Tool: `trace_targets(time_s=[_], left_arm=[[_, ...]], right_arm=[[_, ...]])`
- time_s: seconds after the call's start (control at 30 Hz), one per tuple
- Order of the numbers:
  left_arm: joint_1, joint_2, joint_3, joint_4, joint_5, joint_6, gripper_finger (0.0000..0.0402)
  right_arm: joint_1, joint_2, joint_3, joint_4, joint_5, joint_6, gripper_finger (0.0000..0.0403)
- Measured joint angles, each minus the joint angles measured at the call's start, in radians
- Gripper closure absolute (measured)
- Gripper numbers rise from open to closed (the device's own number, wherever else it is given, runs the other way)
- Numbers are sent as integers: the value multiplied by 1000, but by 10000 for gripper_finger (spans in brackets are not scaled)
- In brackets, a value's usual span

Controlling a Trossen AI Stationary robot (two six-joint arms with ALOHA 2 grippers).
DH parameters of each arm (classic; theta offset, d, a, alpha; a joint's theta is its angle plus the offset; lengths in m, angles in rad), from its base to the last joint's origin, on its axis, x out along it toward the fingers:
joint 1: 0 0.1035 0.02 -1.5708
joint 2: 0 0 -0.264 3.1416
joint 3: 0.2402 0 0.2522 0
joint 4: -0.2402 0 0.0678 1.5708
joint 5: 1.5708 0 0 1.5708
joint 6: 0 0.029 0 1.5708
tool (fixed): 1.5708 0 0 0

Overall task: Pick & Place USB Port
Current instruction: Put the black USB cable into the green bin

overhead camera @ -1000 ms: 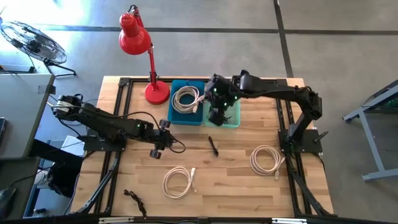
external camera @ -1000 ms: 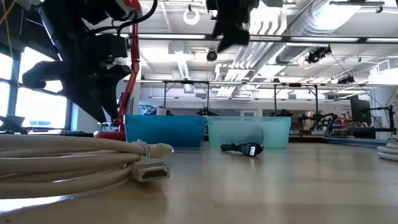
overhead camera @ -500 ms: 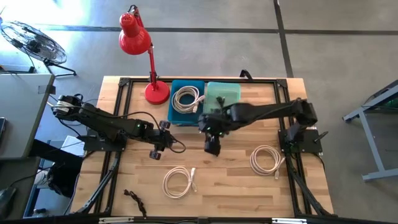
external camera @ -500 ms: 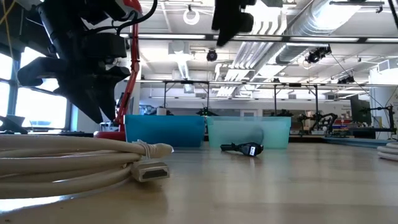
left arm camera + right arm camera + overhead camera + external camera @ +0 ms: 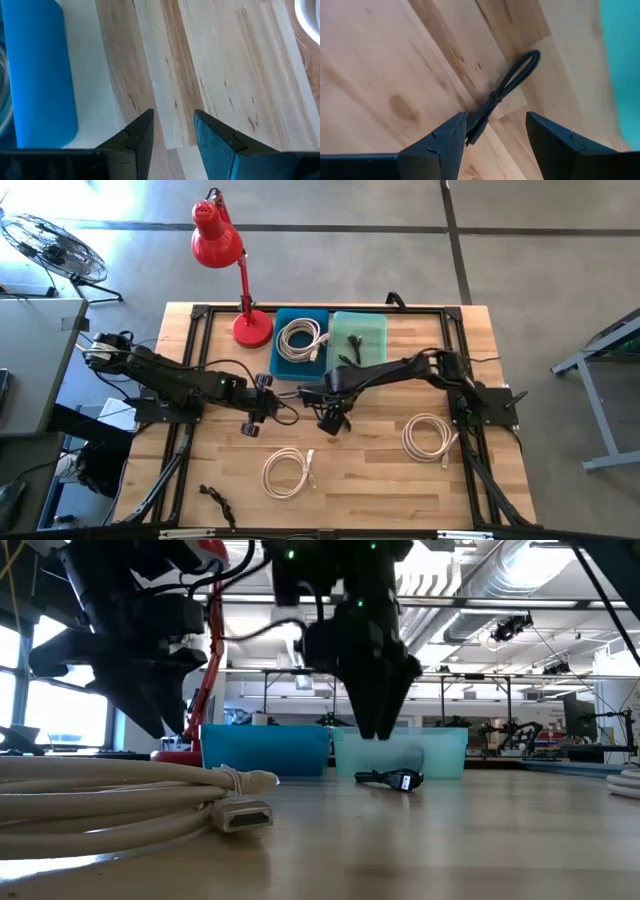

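Now the right pincer [image 5: 492, 142] hangs open and empty over a black cable [image 5: 502, 95] on the table [image 5: 380, 470]. Two such cables, it seems, already lie in the teal bin [image 5: 368, 330]; the left pincer [image 5: 172, 132] waits slightly open.

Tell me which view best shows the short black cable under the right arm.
The right wrist view: the black cable lies on bare wood between the open right pincer fingers. The low view shows it side-on; the high view hides it; the left wrist view misses it.

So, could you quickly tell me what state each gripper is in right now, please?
Left gripper: open, empty, over bare table.
Right gripper: open, holding nothing, poised above the small black cable.
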Motion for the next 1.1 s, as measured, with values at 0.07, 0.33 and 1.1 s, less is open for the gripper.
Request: trace_targets(time_s=[0.07,0.33,1.1], left_arm=[[0,0,0,-16,0,-2,266],[0,0,0,-53,0,-9,266],[0,0,0,-67,-2,-10,266]], right_arm=[[0,25,0,-4,-2,0,203],[0,90,0,-5,-31,-24,203],[24,137,5,-26,-31,-175,396]])
